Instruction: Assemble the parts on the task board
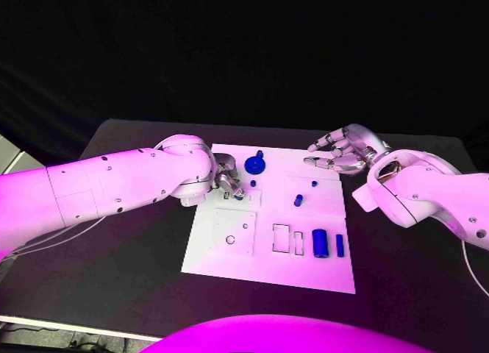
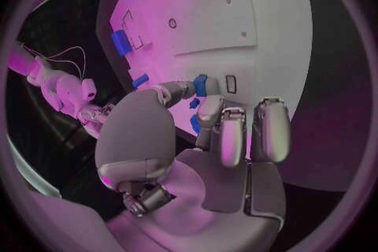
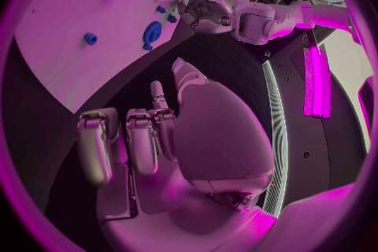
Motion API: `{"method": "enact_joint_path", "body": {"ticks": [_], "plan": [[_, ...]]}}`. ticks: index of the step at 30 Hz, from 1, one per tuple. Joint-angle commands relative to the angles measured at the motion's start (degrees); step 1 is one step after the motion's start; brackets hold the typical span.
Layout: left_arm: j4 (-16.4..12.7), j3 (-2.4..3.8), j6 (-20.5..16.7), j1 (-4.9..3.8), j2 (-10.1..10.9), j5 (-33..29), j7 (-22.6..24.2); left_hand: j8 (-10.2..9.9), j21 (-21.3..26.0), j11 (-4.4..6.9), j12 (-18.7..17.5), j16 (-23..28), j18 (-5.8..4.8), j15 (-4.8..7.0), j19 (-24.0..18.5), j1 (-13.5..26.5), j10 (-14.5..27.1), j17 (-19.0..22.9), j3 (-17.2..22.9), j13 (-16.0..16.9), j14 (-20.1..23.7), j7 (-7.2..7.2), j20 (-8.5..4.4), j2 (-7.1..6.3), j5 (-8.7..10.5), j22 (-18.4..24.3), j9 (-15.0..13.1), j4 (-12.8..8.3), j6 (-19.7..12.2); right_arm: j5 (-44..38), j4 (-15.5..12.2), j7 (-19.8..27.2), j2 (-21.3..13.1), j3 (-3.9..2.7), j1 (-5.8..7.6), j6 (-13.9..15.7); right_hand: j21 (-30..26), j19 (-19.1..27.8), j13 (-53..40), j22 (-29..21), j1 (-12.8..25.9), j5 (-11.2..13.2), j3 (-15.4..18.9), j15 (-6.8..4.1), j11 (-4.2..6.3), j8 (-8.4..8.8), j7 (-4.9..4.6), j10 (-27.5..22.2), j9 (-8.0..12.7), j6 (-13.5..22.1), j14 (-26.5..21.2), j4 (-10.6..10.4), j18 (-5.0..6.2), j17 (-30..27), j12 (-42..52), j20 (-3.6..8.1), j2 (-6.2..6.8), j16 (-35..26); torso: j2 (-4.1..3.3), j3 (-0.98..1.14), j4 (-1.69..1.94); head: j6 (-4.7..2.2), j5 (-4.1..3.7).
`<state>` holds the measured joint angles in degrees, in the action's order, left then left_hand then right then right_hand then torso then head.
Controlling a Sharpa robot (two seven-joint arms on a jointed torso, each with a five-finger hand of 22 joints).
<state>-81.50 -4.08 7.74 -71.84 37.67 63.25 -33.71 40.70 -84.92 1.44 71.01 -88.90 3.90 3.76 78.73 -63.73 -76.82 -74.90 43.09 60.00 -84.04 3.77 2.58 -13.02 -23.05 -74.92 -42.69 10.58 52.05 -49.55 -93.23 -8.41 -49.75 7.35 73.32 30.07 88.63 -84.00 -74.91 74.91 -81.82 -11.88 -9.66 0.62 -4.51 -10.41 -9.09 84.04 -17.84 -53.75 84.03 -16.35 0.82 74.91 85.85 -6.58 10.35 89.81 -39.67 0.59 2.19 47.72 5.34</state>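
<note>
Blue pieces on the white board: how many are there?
7 show: a round one at the far edge, three small pegs mid-board, two cylinders near the front, and one at the left hand. More may hide under it.

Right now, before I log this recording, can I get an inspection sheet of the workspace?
Surface: black table, bare around the board.
Job's things: white task board; blue round part, three small blue pegs, blue cylinder, thin blue pin on it.
Clutter: nothing seen.
Hands: left hand pinches a small blue part over the board; right hand holds nothing, fingers curled.
Cables: thin white cable under left arm.
Surroundings: dark backdrop.
</note>
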Motion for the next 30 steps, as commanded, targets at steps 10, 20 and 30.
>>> {"method": "enact_joint_path", "body": {"ticks": [10,20,30], "plan": [[1.54,-0.19,4.57,0.13,-1.17,-2.01,-0.93,-0.06,-0.35,-0.07,0.79,-0.37,-0.65,0.51,0.32,0.62,-1.05,-13.45,11.10,1.00,-5.49,-0.87,-0.12,-0.36,-1.66,-1.08,0.28,-11.55,1.64,-0.69,-0.05,0.25,0.04,0.00,-0.04,-0.82,-0.45,-5.06,-11.38,13.93,0.40,-0.34,-0.43,-0.48,0.22,-0.09,0.05,2.21,0.05,0.55,5.73,-0.03,-0.34,14.14,-0.21,0.48,0.13,-0.16,0.03,-0.01,0.05,0.07,-0.19],[1.96,-0.19,3.48,0.12,-1.53,-2.07,-0.91,-0.13,-0.19,0.35,1.28,-0.40,-0.70,0.79,0.40,3.09,-1.86,-13.53,7.28,1.82,-5.52,-1.57,0.00,-0.32,-0.67,-1.23,0.23,-9.51,1.89,-0.68,-0.08,0.27,-0.01,0.00,-0.04,-0.82,-0.45,-5.06,-11.38,13.93,0.40,-0.34,-0.43,-0.48,0.22,-0.09,0.05,2.21,0.05,0.55,5.73,-0.03,-0.34,14.14,-0.21,0.48,0.13,-0.16,0.03,-0.06,0.04,0.06,-0.28],[2.25,-0.20,3.36,0.12,-1.59,-1.97,-0.91,-0.85,0.13,0.81,1.22,-0.36,-0.70,1.17,0.45,5.06,-1.78,-13.47,0.50,2.01,-5.50,-2.24,-0.15,-0.84,-0.14,-1.15,0.83,-5.21,2.62,-0.67,-0.17,0.29,-0.10,0.00,-0.04,-0.78,-0.42,-5.08,-11.37,13.95,0.42,-0.33,-0.46,-0.49,0.22,-0.12,0.05,2.20,0.05,0.57,5.73,-0.03,-0.35,14.14,-0.22,0.48,0.16,-0.16,0.03,-0.08,0.06,-0.06,-0.54]]}}
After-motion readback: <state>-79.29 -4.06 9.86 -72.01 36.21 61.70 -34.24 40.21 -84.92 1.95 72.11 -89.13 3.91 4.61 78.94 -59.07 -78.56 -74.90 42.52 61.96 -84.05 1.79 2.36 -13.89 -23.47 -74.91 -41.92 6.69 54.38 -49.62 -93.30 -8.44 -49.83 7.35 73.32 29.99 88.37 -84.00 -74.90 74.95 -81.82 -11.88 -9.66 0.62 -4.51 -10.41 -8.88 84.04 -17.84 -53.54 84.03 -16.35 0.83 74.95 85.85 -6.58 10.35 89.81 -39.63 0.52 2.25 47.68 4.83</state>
